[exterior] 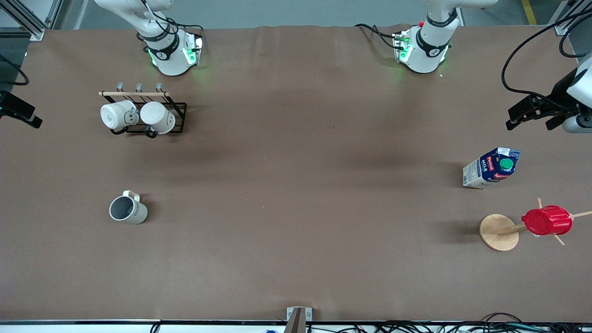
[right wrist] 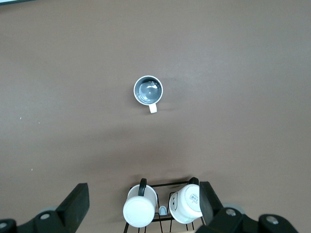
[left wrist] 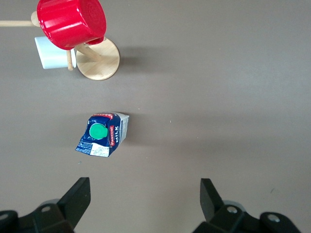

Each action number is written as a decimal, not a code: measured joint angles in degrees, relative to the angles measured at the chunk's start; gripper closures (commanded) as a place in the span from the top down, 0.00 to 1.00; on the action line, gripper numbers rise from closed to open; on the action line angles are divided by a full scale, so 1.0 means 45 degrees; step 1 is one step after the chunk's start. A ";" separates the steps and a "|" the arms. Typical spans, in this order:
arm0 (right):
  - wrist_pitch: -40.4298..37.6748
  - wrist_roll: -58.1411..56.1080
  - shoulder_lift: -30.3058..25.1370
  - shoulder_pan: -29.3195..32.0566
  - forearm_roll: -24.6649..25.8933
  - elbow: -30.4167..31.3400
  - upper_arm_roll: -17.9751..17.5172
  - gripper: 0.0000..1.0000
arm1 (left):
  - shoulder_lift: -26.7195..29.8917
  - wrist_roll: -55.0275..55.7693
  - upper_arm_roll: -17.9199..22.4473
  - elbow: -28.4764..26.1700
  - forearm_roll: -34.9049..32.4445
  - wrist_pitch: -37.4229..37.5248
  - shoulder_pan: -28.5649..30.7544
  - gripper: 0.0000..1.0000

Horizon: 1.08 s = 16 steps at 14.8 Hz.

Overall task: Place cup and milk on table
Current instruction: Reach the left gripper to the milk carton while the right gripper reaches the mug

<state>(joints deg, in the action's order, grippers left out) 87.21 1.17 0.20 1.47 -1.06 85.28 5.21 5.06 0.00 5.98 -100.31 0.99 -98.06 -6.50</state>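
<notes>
The cup (exterior: pixel 128 210) stands upright on the counter (exterior: pixel 296 222) toward the right arm's end, nearer the front camera than the black rack (exterior: pixel 152 121) with its two white mugs (exterior: pixel 138 117). The milk (exterior: pixel 491 167) stands upright at the left arm's end, just farther from the front camera than the wooden stand (exterior: pixel 498 232) carrying a red cup (exterior: pixel 546 220).

The left gripper (left wrist: pixel 146 199) hangs high over the counter's edge near the milk, jaws wide apart and empty. The right gripper (right wrist: pixel 145 206) hovers over the rack, jaws likewise apart, holding nothing.

Both things look set down already. I'd say the remaining risk is on the way out: the right gripper dropping could clip the hanging mugs, and the left arm swinging low could tip the tall, light carton or catch a peg of the stand.
</notes>
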 measured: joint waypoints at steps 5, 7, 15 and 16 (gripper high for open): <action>-0.0042 0.0000 0.0000 0.0008 0.0000 -0.0019 0.0018 1.00 | -0.0021 0.0000 0.0023 0.0039 -0.0077 0.0016 0.0001 1.00; -0.0079 0.0000 0.0000 0.0011 0.0000 -0.0025 0.0025 1.00 | -0.0091 0.0000 0.0087 0.0040 -0.0149 0.0022 0.0003 1.00; -0.0090 0.0000 0.0000 0.0016 0.0000 -0.0033 0.0043 1.00 | -0.0686 -0.1325 0.1517 -0.1135 -0.0329 -0.1916 0.0010 1.00; -0.0090 0.0000 0.0000 0.0018 0.0000 -0.0034 0.0047 1.00 | -0.0802 -0.1697 0.1821 -0.1714 -0.0343 -0.2739 0.0015 1.00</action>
<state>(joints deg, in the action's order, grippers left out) 86.80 1.17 0.20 1.55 -1.06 85.13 5.42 1.45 -7.64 14.17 -108.02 -0.55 -110.38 -6.43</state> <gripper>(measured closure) 0.000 0.000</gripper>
